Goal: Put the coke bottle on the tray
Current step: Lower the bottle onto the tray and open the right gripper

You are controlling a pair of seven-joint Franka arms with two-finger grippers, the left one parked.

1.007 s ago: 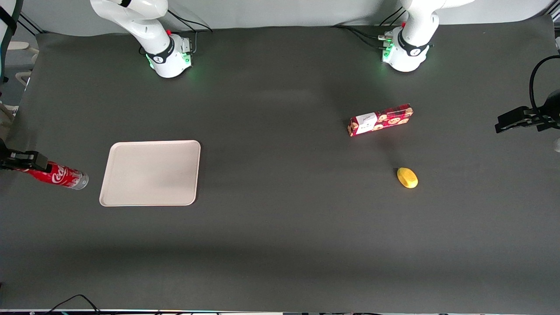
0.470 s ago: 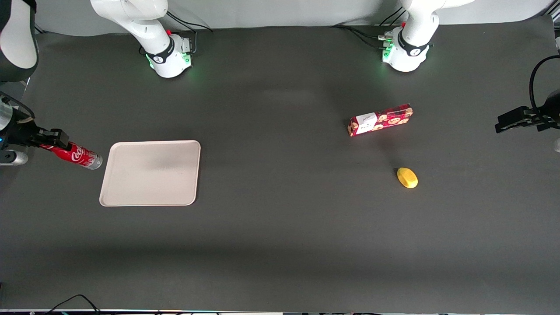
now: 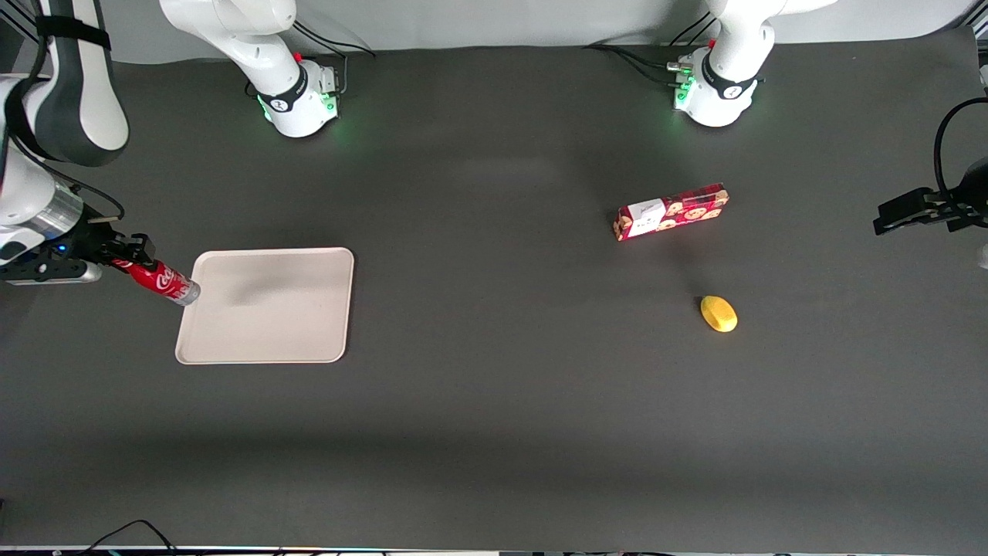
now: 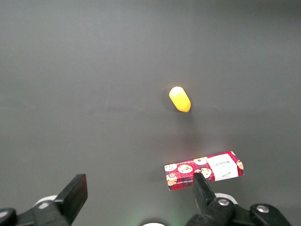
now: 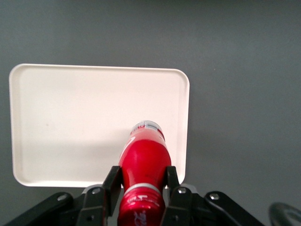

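Two claw (image 3: 133, 255) fingers (image 5: 111, 184) pinch coke bottle (image 3: 164, 282) above tray (image 3: 266, 340) rim.

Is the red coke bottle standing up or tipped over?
Upright. The small red coke bottle hangs straight in the end effector, silvery base lowest, over the flat beige tray's edge.

The hand (image 3: 133, 252) grips the bottle (image 3: 164, 283) over the tray's (image 3: 270, 309) bare edge; box (image 3: 670, 211) and lemon (image 3: 719, 313) lie well apart toward the parked arm's end.
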